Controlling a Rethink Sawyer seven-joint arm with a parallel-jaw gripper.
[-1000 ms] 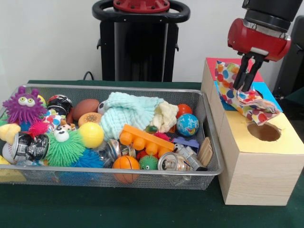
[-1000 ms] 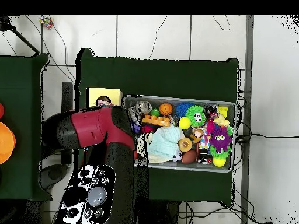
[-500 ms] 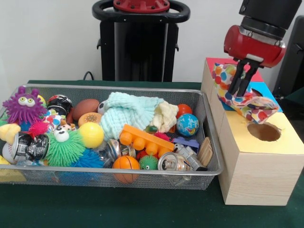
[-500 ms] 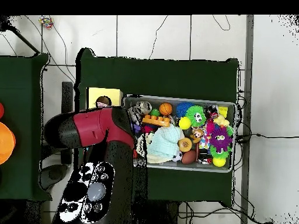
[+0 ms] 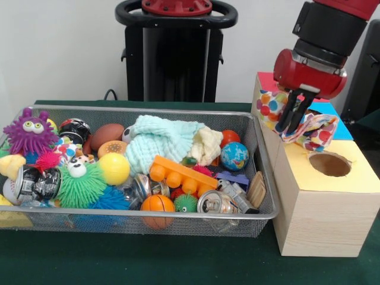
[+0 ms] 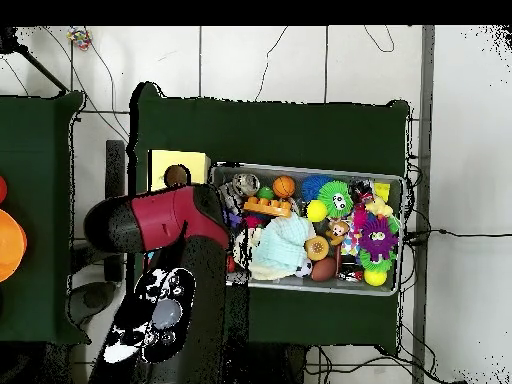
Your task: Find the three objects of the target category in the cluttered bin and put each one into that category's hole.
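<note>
Front view: the gripper (image 5: pixel 292 120) hangs over the wooden box (image 5: pixel 320 208), its fingers (image 5: pixel 300 113) pinching a polka-dot cloth (image 5: pixel 309 129) that droops onto the box top, behind the round hole (image 5: pixel 330 164) in the yellow panel. The wire bin (image 5: pixel 136 221) on the green tabletop (image 5: pixel 148 261) holds a mint cloth (image 5: pixel 157 142), balls, cans and spiky toys. Overhead view: the arm (image 6: pixel 165 225) covers most of the box.

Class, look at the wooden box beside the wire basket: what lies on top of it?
On the pale wooden box, a polka-dot cloth is draped, gripped by the pincer. A round hole in the yellow panel stays uncovered. The cloth and arm hide the panels behind.
</note>
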